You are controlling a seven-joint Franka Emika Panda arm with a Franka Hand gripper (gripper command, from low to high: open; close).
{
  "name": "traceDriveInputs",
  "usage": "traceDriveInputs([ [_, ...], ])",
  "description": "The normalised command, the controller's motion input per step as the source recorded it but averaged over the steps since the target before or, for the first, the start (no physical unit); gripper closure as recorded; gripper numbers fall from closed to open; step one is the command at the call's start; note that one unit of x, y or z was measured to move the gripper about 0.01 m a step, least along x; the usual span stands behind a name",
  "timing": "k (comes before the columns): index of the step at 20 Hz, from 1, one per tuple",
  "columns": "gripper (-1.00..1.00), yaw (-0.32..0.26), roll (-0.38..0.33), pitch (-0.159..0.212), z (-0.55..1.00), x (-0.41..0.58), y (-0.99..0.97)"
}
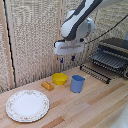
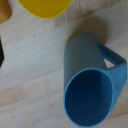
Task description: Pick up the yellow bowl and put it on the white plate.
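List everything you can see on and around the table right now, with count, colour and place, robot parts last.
yellow bowl: 1, bright yellow, on the table between the orange block and the blue cup
blue cup: 1, blue with a handle, upright, just to the exterior view's right of the bowl
orange block: 1, orange, lying beside the bowl on the exterior view's left
white plate: 1, white with patterned rim, front of the table at the exterior view's left, nothing on it
dish rack: 1, dark and metallic, back at the exterior view's right
gripper: 1, white with blue-tipped jaws, open, above the bowl, holding nothing
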Motion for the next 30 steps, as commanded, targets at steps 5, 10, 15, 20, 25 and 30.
traceDriveInputs([
  [5, -1.00, 0.043, 0.000, 0.020, -0.35, 0.347, -0.29],
  [10, -1.00, 0.041, 0.000, 0.025, -0.33, 0.348, -0.31],
  [15, -1.00, 0.045, 0.000, 0.036, -0.33, 0.377, -0.33],
  [20, -1.00, 0.061, 0.000, 0.058, -0.27, 0.337, -0.36],
  [25, 1.00, 0.016, 0.000, 0.060, -0.15, 0.177, -0.15],
  [30, 1.00, 0.000, -0.006, 0.015, -0.07, 0.001, 0.00],
])
